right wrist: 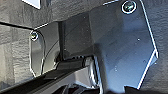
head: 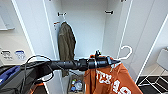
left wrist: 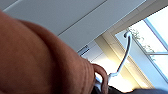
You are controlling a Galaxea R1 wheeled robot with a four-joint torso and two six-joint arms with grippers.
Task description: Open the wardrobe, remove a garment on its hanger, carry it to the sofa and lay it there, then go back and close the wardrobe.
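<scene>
The wardrobe (head: 86, 27) stands in front of me with both white doors swung open. My left arm reaches across from the left, and its gripper (head: 113, 61) is shut on the white hanger (head: 126, 52), whose hook curves up just past the tip. The burnt-orange garment (head: 110, 80) with white letters hangs from the hanger below the gripper, in front of the wardrobe's right side and clear of the rail. In the left wrist view the orange garment (left wrist: 37, 60) bulks close, with the hanger hook (left wrist: 127, 47) rising beside it. The sofa is not in sight.
A dark olive jacket (head: 66, 41) hangs inside the wardrobe at the left. Small items (head: 76, 85) lie on the wardrobe floor. The open right door (head: 143, 32) stands close to the garment. A white chair (head: 163, 60) and a white wire frame (head: 152, 83) sit at the right.
</scene>
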